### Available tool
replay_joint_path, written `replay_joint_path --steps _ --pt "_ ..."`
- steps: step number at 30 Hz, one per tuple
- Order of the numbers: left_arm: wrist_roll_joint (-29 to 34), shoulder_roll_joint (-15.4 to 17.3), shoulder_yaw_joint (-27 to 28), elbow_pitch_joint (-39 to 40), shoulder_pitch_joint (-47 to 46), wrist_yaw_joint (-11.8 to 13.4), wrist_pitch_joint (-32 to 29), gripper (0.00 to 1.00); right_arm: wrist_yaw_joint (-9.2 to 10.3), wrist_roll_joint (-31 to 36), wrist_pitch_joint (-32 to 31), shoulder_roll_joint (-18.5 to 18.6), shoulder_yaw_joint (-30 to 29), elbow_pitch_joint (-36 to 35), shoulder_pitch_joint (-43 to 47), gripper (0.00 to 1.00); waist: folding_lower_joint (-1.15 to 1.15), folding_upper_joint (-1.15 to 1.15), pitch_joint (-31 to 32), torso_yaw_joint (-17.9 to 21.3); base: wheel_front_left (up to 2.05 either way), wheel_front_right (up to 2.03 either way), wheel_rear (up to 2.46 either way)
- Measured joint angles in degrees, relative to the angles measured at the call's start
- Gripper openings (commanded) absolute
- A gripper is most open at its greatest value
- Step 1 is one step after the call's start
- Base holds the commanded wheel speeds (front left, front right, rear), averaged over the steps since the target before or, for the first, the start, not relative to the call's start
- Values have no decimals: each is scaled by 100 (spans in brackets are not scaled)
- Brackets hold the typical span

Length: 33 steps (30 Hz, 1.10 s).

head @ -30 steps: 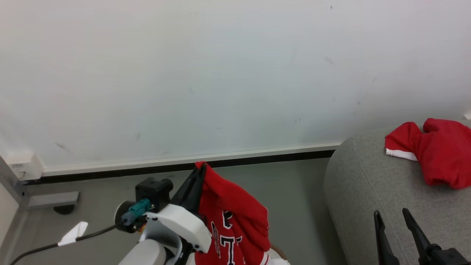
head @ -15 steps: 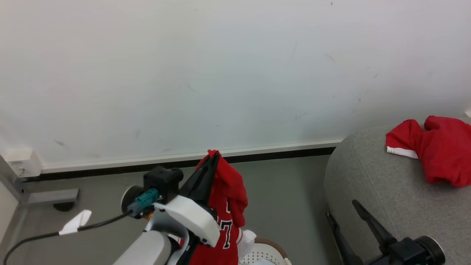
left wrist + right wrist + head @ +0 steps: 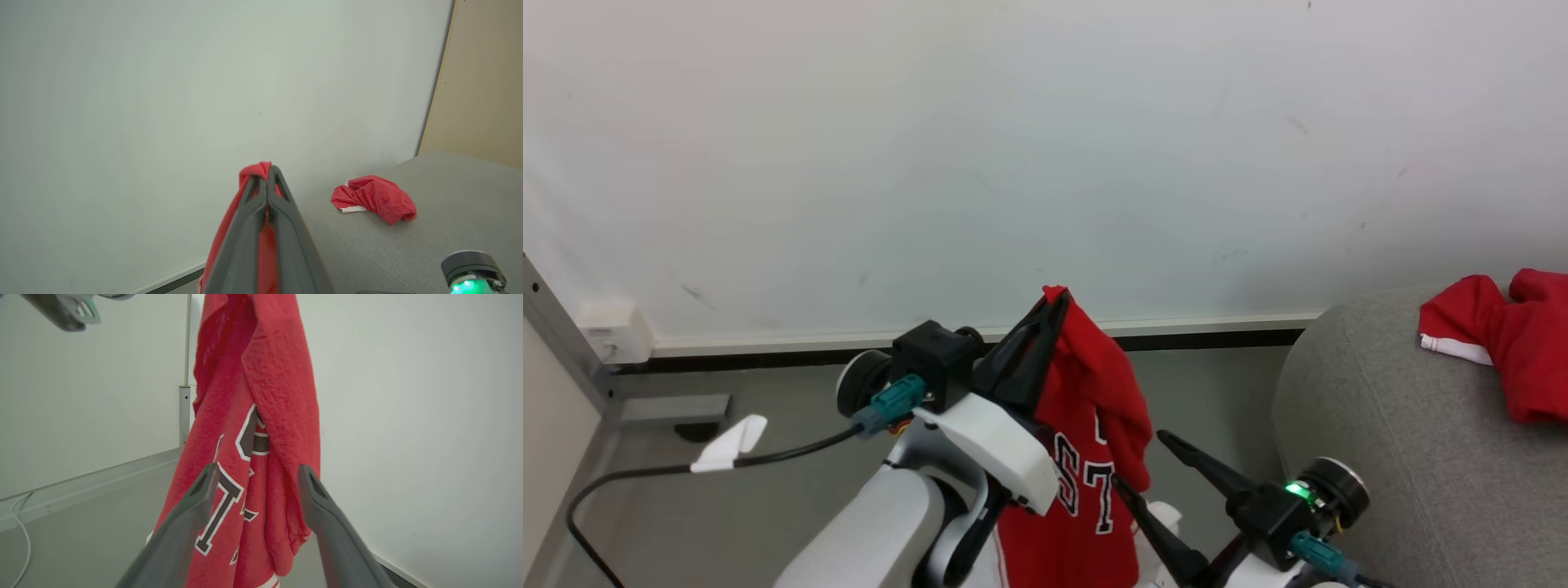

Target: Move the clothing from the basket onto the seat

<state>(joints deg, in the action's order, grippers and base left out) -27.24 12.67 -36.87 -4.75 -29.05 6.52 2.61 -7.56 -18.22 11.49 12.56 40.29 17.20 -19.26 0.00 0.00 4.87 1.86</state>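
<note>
The hanging red garment (image 3: 278, 375) is soft cloth with a nubbly, towel-like weave (its lettering looks flatter and smoother). The second red garment (image 3: 376, 198) is the same matt cloth. The seat (image 3: 1372, 425) is covered in coarse grey woven fabric. The left gripper (image 3: 267, 170) and right gripper (image 3: 257, 469) look like matt dark plastic. The left arm's shell (image 3: 996, 441) is glossy white plastic. The wall (image 3: 1013, 122) is smooth and matt.

The wall (image 3: 1013, 122) is plain white, faintly scuffed. Along its foot runs a white skirting board (image 3: 1217, 325) over a dark strip, then grey floor (image 3: 784, 392). At the wall's left end sits a small white box (image 3: 613, 333) beside a grey metal post (image 3: 564, 327).
</note>
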Motion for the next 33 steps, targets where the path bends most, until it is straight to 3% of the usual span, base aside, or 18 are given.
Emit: replay_joint_path --steps 4,11,12,13,14,24,26,27,33 --pt "55 -151 -126 57 -124 -52 -3 0 0 -65 85 -324 367 678 -375 100 0 0 -5 -74 0 0 0" --pt "88 -434 -480 327 -233 -146 -125 0 0 545 207 -855 313 2181 -888 100 0 0 4 -196 0 0 0" --pt "93 -461 -517 358 -242 -153 -151 0 0 493 218 -911 316 2339 -894 76 0 0 10 -211 0 0 0" --pt "98 -482 -560 382 -248 -153 -160 0 0 480 223 -936 318 2468 -898 9 0 0 12 -230 0 0 0" --pt "100 -491 -588 392 -252 -153 -165 0 0 410 250 -956 288 2558 -910 0 0 0 12 -251 0 0 0" --pt "99 -389 -531 135 -197 -58 -143 0 0 51 328 -983 132 2528 -1012 0 0 0 -4 -259 0 0 0" --pt "99 -365 -515 66 -164 -30 -105 49 0 31 330 -982 46 2466 -1009 0 0 0 -2 -232 0 0 0" --pt "101 -352 -520 25 -146 -9 -100 100 0 30 330 -982 -2 2434 -1005 0 0 0 0 -218 0 0 0" --pt "91 -272 -558 -103 40 8 -59 100 0 -1 331 -984 -337 2356 -927 0 0 0 -3 -124 0 0 0"
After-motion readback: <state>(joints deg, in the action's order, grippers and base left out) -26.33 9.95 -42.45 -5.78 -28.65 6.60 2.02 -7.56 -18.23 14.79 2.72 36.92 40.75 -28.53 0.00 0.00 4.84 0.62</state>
